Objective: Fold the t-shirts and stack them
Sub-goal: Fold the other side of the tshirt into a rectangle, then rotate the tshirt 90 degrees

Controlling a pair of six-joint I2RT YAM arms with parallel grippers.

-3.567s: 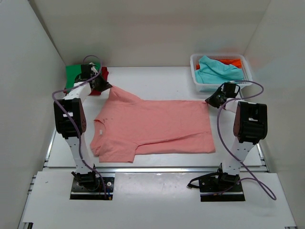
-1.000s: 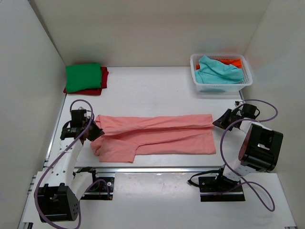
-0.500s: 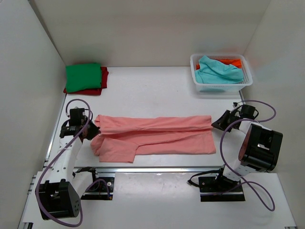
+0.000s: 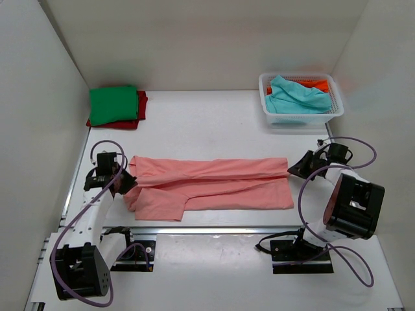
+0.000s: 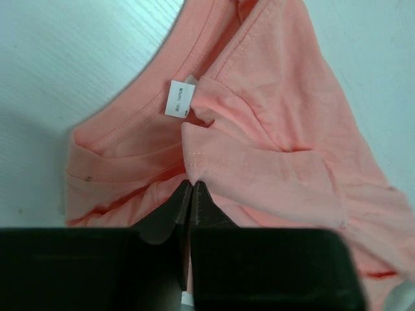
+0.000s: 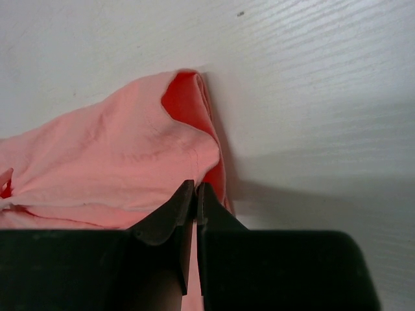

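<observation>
Across the middle of the frame, the pink shirt lies flat on the tabletop, doubled lengthwise. Its long axis runs left to right between the two arms. The left fingers are pinched tight on cloth beside the collar. The right fingers are pinched tight on the hem corner. Judgement: the next fold should run end to end. The left arm is nearer the green shirt at upper left.
</observation>
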